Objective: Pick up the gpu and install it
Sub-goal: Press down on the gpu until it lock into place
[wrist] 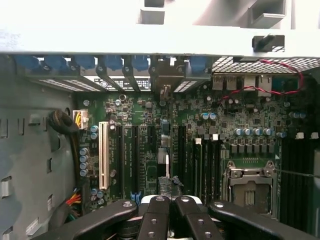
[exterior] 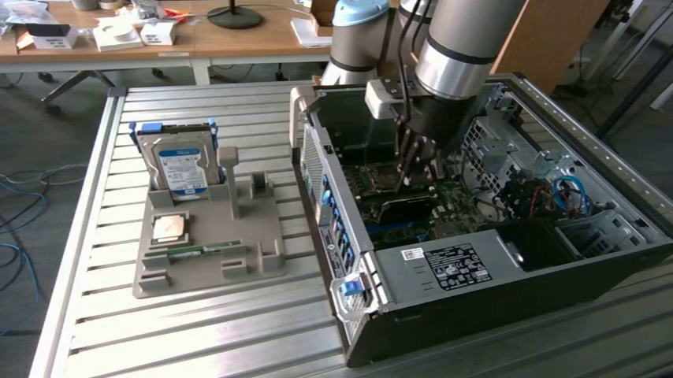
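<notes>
Computer case point(exterior: 494, 272): dark grey shell, blue latches along its slot edge, a black-and-white label on the power supply; motherboard point(wrist: 150, 145): dark green, with one white slot point(wrist: 103, 155) among black ones and red wires near its ports. Holder tray point(exterior: 210, 252): plain grey, carrying a silver hard drive point(exterior: 179, 165) with a blue-and-white label. Gripper point(wrist: 170, 210): black links with silver pins; table point(exterior: 210, 331): ribbed pale aluminium.

Ribbed aluminium worktable point(exterior: 210, 331) up front. Behind it, light wooden desks point(exterior: 242, 39) on white legs, cluttered with small boxes, plus a black round lamp base point(exterior: 233, 16). Grey floor point(exterior: 42, 134), blue cables point(exterior: 16, 228) loose at the exterior view's left.
</notes>
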Tool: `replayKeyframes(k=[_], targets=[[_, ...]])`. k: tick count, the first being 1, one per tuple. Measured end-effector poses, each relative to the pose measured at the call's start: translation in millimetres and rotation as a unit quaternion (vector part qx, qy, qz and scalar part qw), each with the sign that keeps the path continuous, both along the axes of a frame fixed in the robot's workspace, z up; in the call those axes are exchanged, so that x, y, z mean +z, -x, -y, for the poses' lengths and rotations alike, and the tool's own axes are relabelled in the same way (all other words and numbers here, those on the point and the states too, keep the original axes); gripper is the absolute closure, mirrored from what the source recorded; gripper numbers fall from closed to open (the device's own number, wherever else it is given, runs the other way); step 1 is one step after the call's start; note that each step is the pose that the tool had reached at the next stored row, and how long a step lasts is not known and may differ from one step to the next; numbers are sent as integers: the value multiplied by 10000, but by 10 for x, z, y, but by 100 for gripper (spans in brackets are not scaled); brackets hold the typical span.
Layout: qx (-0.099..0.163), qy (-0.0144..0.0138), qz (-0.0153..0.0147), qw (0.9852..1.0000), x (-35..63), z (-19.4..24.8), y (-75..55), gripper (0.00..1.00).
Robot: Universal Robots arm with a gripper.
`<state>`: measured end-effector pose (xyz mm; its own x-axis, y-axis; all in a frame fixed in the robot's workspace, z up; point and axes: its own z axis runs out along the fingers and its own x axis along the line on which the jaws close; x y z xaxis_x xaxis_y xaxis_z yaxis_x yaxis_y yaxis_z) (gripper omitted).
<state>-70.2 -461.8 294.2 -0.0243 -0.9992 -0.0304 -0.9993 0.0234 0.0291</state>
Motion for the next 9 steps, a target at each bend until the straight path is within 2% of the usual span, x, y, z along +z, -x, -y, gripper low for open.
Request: replayKeyframes(k=[4, 9], targets=[[0, 0, 0, 10000, -72, 0, 0, 89], [-1, 0, 0, 10000, -80, -1, 3, 89]])
